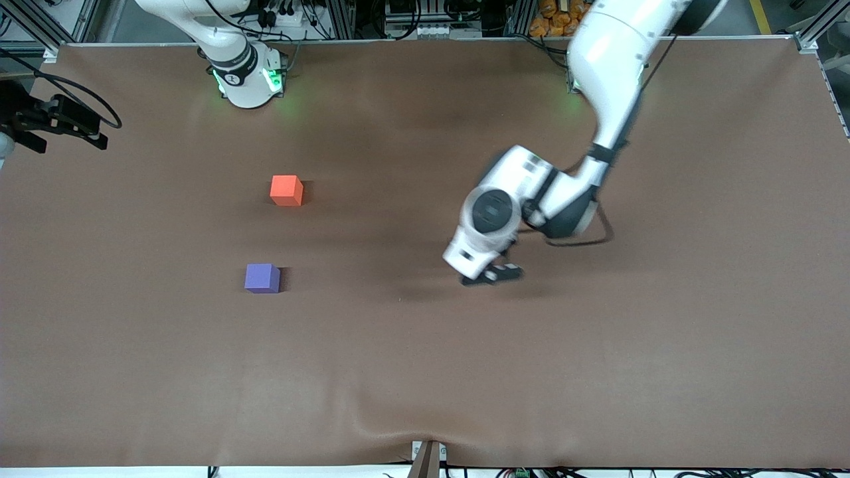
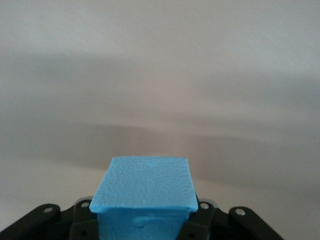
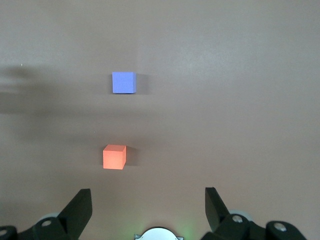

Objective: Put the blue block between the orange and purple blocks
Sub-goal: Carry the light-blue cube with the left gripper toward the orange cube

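Resting between the fingers of the left gripper (image 2: 145, 227), the blue block (image 2: 144, 187) is pinched at its lower part, its pebbled top face turned to the left wrist camera and bare brown cloth filling the rest of that view. Front view: the left gripper (image 1: 495, 273) hangs over the middle of the table (image 1: 425, 372), toward the left arm's end from the other two cubes and well apart from them; the block itself is hidden there under the white wrist. Orange block (image 1: 287, 190): on the cloth, toward the right arm's end of the table, farther from the front camera. Purple block (image 1: 262, 277): nearer to the front camera than the orange one, the two apart with open cloth between them. Both also show in the right wrist view, orange block (image 3: 114, 157) and purple block (image 3: 124, 82). Right gripper (image 3: 148, 207): jaws spread wide, nothing between them, held high over the cloth near the right arm's base; this arm waits.
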Robot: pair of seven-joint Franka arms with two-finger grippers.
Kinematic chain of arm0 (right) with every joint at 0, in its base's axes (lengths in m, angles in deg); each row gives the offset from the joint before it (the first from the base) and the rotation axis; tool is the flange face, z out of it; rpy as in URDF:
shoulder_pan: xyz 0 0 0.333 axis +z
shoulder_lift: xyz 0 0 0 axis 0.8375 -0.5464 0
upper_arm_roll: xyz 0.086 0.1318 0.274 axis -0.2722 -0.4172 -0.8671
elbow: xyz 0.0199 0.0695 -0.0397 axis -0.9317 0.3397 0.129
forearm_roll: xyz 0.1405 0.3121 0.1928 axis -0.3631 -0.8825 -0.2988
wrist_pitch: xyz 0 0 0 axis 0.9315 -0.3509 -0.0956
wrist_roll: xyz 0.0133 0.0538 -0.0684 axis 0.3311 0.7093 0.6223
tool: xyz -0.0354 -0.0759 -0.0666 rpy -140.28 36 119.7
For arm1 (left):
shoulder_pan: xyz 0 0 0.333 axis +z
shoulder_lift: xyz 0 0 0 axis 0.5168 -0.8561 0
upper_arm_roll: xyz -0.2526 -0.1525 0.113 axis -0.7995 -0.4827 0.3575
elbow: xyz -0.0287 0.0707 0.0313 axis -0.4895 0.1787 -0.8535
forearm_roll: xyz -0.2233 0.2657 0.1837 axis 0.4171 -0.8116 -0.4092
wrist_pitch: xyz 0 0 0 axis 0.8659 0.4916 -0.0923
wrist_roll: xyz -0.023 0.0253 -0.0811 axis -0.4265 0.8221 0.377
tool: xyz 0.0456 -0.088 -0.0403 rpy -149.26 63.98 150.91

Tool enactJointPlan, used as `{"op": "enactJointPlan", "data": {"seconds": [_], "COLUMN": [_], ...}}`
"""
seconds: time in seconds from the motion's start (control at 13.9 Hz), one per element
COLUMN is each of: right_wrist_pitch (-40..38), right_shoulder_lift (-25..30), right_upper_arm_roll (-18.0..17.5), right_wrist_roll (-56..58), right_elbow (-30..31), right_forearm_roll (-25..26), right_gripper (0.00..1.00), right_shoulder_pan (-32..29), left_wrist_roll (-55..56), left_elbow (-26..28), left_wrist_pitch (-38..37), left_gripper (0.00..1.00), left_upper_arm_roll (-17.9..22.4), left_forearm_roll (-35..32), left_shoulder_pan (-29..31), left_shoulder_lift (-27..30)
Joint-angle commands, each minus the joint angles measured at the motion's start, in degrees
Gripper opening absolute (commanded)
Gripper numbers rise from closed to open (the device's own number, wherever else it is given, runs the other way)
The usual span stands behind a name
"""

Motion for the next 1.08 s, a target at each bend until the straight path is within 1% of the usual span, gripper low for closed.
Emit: {"op": "enactJointPlan", "data": {"seconds": [0.0, 0.14, 0.29, 0.43, 0.5, 0.57, 0.65, 0.72, 0.86, 1.0], "right_wrist_pitch": [-0.7, -0.7, -0.8, -0.8, -0.8, -0.8, -0.8, -0.8, -0.8, -0.8], "right_shoulder_lift": [-0.5, -0.7, -0.7, -0.8, -0.8, -0.8, -0.8, -0.8, -0.9, -1.4], "right_upper_arm_roll": [0.1, 0.1, 0.1, 0.1, 0.1, 0.1, 0.1, 0.1, 0.1, 0.1], "right_wrist_roll": [-0.9, -1.0, -1.0, -1.0, -1.0, -1.0, -1.0, -1.0, -1.0, -1.0], "right_elbow": [-1.0, -1.0, -1.0, -1.0, -1.0, -1.0, -1.0, -1.0, -1.0, -1.0], "right_forearm_roll": [-0.1, -0.1, 0.0, 0.0, -0.1, -0.1, -0.1, 0.0, -0.1, 0.0], "right_gripper": [1.0, 1.0, 1.0, 1.0, 1.0, 1.0, 1.0, 1.0, 1.0, 1.0], "right_shoulder_pan": [0.0, 0.2, 0.2, 0.2, 0.2, 0.2, 0.3, 0.2, 0.3, 0.3], "left_wrist_roll": [4.8, 6.6, 7.1, 6.8, 6.1, 6.1, 6.1, 6.5, 6.6, 6.6], "left_elbow": [-1.8, -1.8, -1.8, -1.8, -1.8, -1.8, -1.6, -1.6, -1.6, -1.6], "left_wrist_pitch": [1.6, 5.9, 11.1, 13.4, 13.8, 14.1, 14.1, 14.1, 13.4, 9.1], "left_gripper": [0.54, 0.54, 0.54, 0.54, 0.57, 0.74, 1.0, 1.0, 1.0, 1.0], "left_upper_arm_roll": [0.8, 1.0, 1.0, 1.4, 1.4, 1.5, 1.6, 1.5, 1.5, 1.7], "left_forearm_roll": [1.3, 1.3, 1.3, 1.0, 0.7, 0.4, -0.3, -1.6, -1.9, -1.8], "left_shoulder_pan": [-6.9, -10.8, -13.2, -15.5, -15.5, -15.6, -15.7, -16.0, -15.4, -15.0], "left_shoulder_lift": [-2.5, -4.3, -6.5, -8.1, -8.5, -9.0, -8.9, -8.2, -5.8, -1.8]}}
